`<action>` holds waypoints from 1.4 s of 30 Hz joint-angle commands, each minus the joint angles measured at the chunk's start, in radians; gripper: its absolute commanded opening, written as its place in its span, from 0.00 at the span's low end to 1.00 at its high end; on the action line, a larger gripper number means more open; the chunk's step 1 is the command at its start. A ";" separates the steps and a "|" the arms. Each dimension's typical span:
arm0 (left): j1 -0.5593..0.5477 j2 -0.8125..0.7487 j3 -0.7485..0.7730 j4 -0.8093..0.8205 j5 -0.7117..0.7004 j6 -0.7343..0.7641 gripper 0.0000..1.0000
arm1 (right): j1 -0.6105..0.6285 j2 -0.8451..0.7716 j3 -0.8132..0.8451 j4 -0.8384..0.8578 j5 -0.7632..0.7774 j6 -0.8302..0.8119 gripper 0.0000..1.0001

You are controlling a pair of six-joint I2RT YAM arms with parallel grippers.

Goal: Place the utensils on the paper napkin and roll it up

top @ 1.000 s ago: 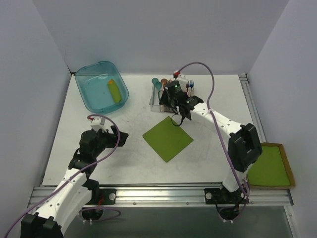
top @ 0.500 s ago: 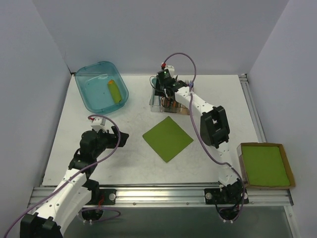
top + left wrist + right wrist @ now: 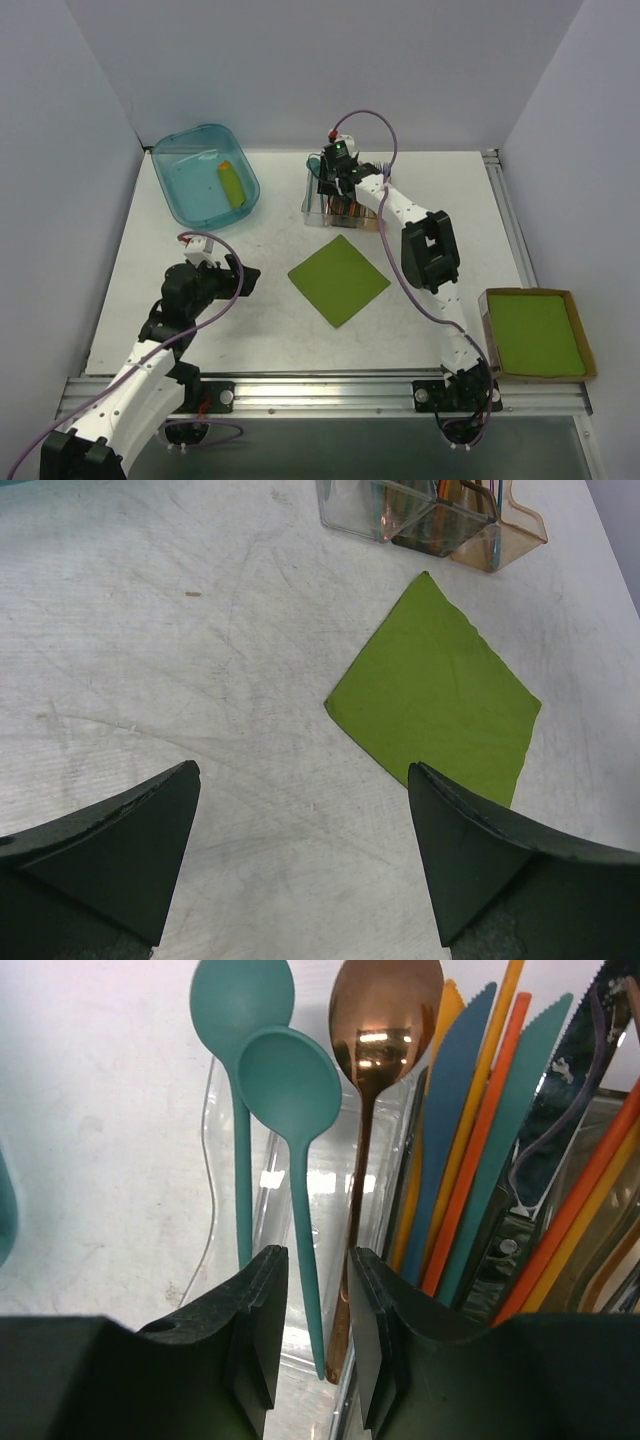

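Note:
The utensils stand bunched in a clear caddy (image 3: 341, 205) at the back of the table. My right gripper (image 3: 335, 178) hangs over its left end. In the right wrist view this gripper (image 3: 318, 1360) is open by a narrow gap, its fingers (image 3: 255, 1330) on either side of a teal round-bowled spoon's (image 3: 290, 1080) handle, with a copper spoon's (image 3: 385, 1010) handle beside it. Neither pad visibly touches a handle. The paper napkin (image 3: 338, 279) lies flat and bare mid-table. My left gripper (image 3: 245, 275) stays wide open and empty to its left, seen low over the table (image 3: 305, 860) near the napkin (image 3: 440, 695).
A second teal spoon (image 3: 242, 1000), blue and orange knives (image 3: 470, 1110) and other cutlery fill the caddy (image 3: 430, 520). A blue tub (image 3: 200, 130) holding a yellow-green roll (image 3: 232, 183) sits at the back left. A cardboard-rimmed stack of green sheets (image 3: 535, 333) lies at the front right.
My right arm has swung from over the napkin's far corner back to the caddy, and its jaws have narrowed around the teal spoon's handle. The left arm has not moved.

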 commanded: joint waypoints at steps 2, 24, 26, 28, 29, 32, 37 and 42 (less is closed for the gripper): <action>-0.007 -0.004 0.045 0.050 -0.004 0.019 0.94 | 0.017 -0.029 -0.021 0.065 -0.009 -0.026 0.31; -0.010 0.000 0.045 0.053 -0.003 0.020 0.94 | 0.027 0.094 0.066 0.053 0.027 -0.036 0.27; -0.010 0.000 0.045 0.055 -0.003 0.020 0.94 | 0.027 0.091 0.058 0.063 0.030 -0.037 0.17; -0.010 0.002 0.047 0.055 -0.003 0.020 0.94 | 0.027 0.070 0.032 0.077 0.034 -0.037 0.12; -0.012 0.000 0.047 0.055 -0.003 0.020 0.94 | 0.029 0.060 0.020 0.094 0.045 -0.037 0.10; -0.014 0.002 0.047 0.055 -0.004 0.020 0.94 | 0.031 0.027 -0.003 0.119 0.062 -0.045 0.06; -0.014 0.002 0.047 0.056 -0.001 0.022 0.94 | 0.043 -0.049 -0.044 0.178 0.096 -0.075 0.01; -0.017 -0.003 0.045 0.055 -0.001 0.023 0.94 | 0.052 -0.111 -0.051 0.254 0.135 -0.109 0.00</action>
